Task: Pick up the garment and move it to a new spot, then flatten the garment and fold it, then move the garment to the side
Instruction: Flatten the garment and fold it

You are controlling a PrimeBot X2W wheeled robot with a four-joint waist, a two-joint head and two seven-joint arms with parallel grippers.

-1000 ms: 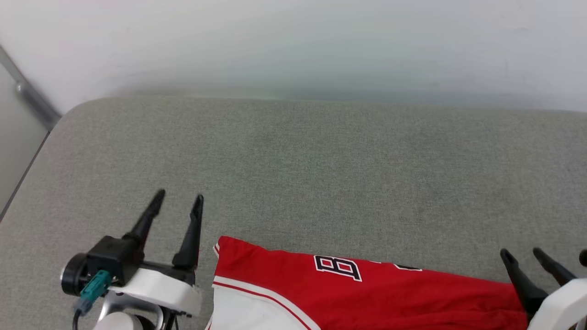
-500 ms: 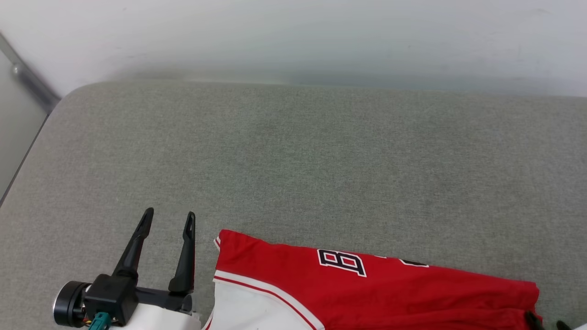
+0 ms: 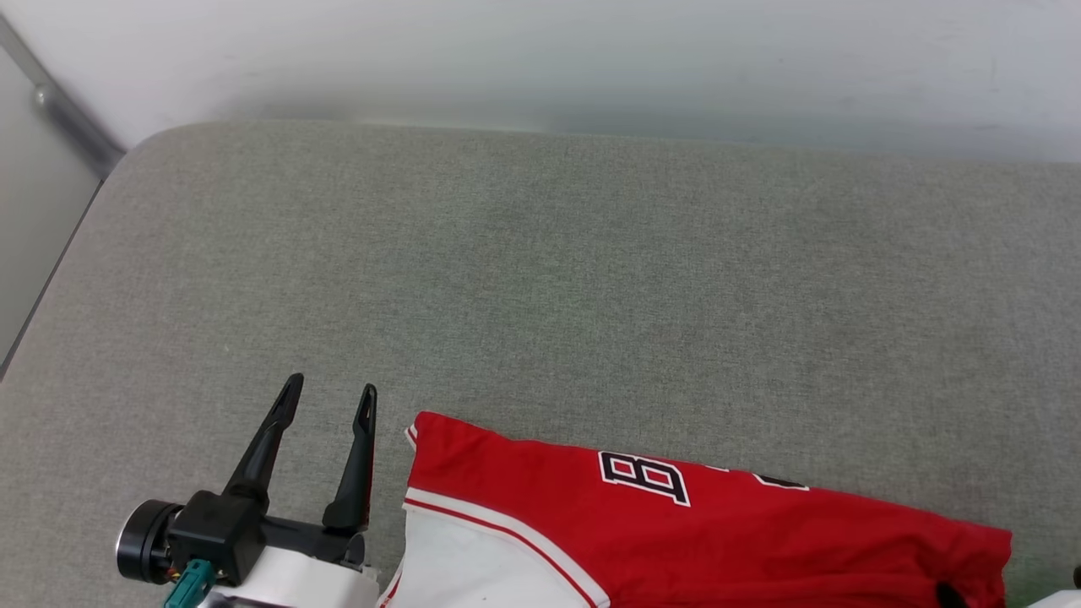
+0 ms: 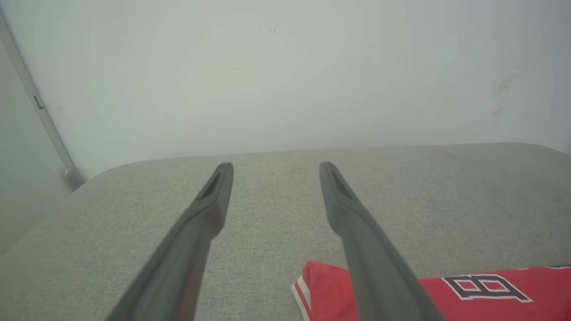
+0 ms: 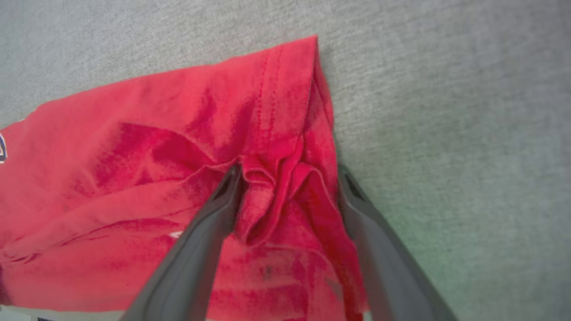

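The garment [image 3: 718, 540] lies as a long red band on the grey cushion [image 3: 540, 279]. A white side panel shows at one end and a black letter B faces up, while the other end is rumpled into a raised ridge of cloth. The right claw [image 5: 290, 171] stands over that rumpled end with its two fingers spread wide, one on each side of the ridge, tips down at the fabric. Nothing is pinched: the cloth just bulges up between the fingers, and the garment's stitched edge runs just inside one of them. The left claw [image 3: 331, 385] hangs open too, and empty. The garment's striped corner is just beside its inner finger, with bare cushion ahead of its tips and the pale wall [image 4: 285, 67] beyond. To my eye this fits two things: a right claw about to close on that ridge, or one that has let it go after setting the band down. Either way the cloth is thin and layered, so I'd want those fingers travelling straight along their own line, never sideways, or they will drag the top layer and skew the band. The left claw should hold clear of the corner beside it unless both ends are handled together.
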